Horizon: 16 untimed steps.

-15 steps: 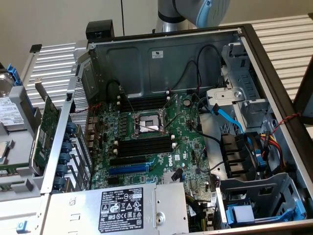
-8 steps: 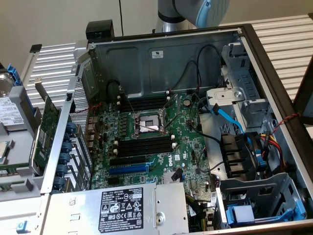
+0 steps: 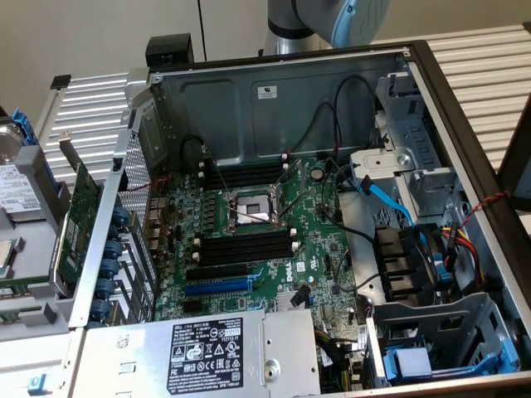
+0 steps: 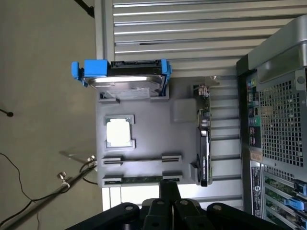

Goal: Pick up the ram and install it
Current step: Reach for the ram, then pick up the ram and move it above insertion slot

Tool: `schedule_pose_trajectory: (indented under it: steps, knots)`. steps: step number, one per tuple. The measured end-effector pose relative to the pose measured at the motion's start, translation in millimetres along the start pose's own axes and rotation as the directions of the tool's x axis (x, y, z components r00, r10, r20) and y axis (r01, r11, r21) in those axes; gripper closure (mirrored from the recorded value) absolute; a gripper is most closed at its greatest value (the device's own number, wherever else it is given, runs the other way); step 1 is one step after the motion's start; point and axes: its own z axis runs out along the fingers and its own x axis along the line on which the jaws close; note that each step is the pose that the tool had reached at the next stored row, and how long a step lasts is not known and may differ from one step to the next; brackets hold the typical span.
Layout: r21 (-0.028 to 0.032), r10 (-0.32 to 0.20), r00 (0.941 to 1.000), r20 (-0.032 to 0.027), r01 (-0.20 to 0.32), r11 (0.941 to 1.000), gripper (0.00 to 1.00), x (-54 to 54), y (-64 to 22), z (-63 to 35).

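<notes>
Dark green ram (image 4: 139,180) lying in grey tray (image 4: 153,134) holder; gripper (image 4: 169,188) close by, jaws together, gripping nothing

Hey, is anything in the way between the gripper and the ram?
Nothing visible. In the wrist view the gripper sits close to the ram, lying in its gray tray slot, with no object between.

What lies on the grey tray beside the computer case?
The grey tray holds a hard drive in blue rails, a CPU, an expansion card and the ram. Anything beneath the drive is covered.
</notes>
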Motion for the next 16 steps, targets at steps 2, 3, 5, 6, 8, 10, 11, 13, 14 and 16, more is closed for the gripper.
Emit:
schedule_pose_trajectory:
  steps: [2, 3, 5, 6, 8, 10, 11, 13, 14, 16]
  knots:
    - [0.0006, 0.0, 1.0, -0.0011, 0.0, 1.0, 0.89, 0.4, -0.2, 0.1]
    - [0.0007, 0.0, 1.0, -0.0012, 0.0, 1.0, 0.89, 0.4, -0.2, 0.1]
    - [0.0007, 0.0, 1.0, -0.0013, 0.0, 1.0, 0.89, 0.4, -0.2, 0.0]
    - [0.0007, 0.0, 1.0, -0.0013, 0.0, 1.0, 0.89, 0.5, -0.2, 0.1]
    - [0.0007, -0.003, 1.0, -0.0008, 0.003, 1.0, 0.89, 0.9, -0.2, 0.0]
    - [0.0001, -0.031, 0.9995, -0.0012, 0.031, 0.9995, 0.89, 0.9, -0.2, 0.1]
    - [-0.0004, -0.049, 0.9988, -0.0023, 0.049, 0.9988, 0.89, 0.9, -0.2, 0.1]
    - [-0.0012, -0.087, 0.9962, -0.0044, 0.087, 0.9962, 0.89, 0.8, -0.2, 0.2]
    - [-0.0017, -0.104, 0.9946, -0.0053, 0.104, 0.9946, 0.89, 0.8, -0.2, 0.5]
    - [-0.0026, -0.14, 0.9902, -0.0074, 0.14, 0.9902, 0.89, 0.9, -0.2, 0.7]
